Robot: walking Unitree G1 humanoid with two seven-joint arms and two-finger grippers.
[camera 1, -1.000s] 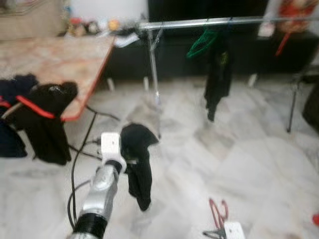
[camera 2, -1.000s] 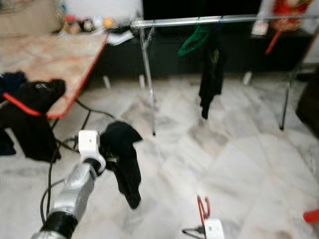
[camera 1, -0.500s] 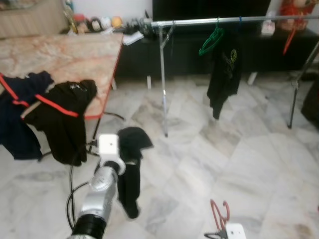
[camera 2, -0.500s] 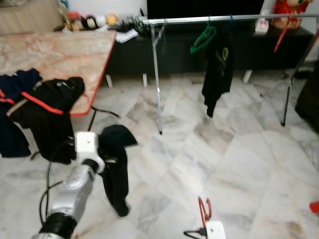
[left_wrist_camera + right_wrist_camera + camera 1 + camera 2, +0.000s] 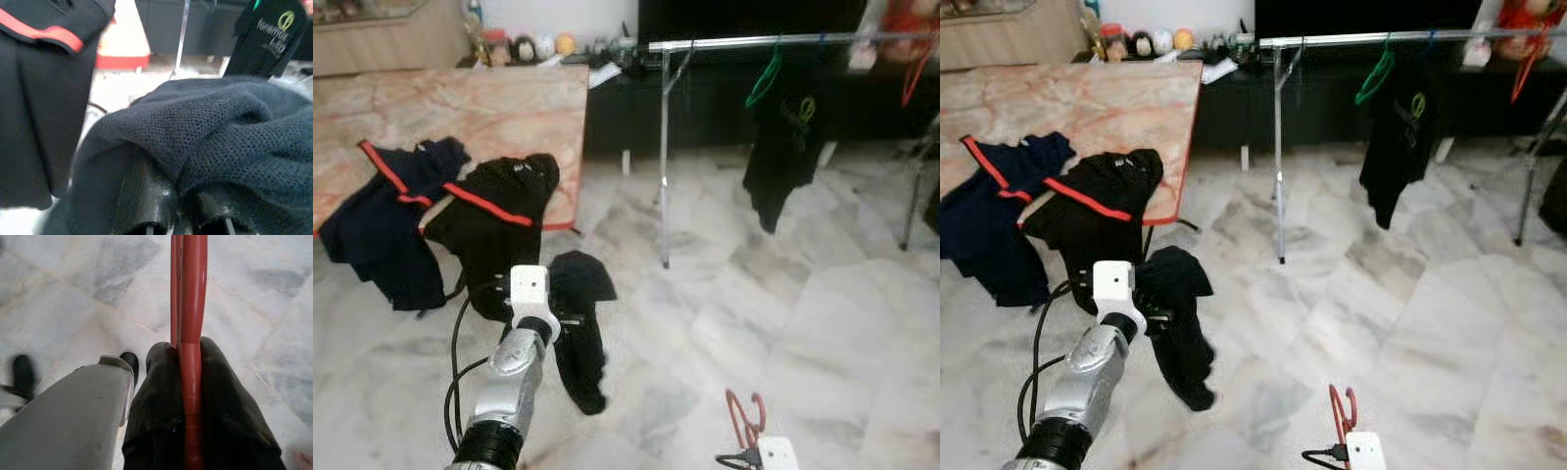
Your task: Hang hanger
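Well short of the clothes rail [image 5: 754, 43], the right gripper [image 5: 188, 396] pinches a red hanger [image 5: 1341, 412]; the left gripper [image 5: 181, 205] carries a draped black garment [image 5: 579, 328], finger spread hidden.

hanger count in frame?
3 clear: a green hanger empty on the rail, a red hanger clamped in the right gripper, another red hanger at the rail's far right. The hung black shirt may hide one.
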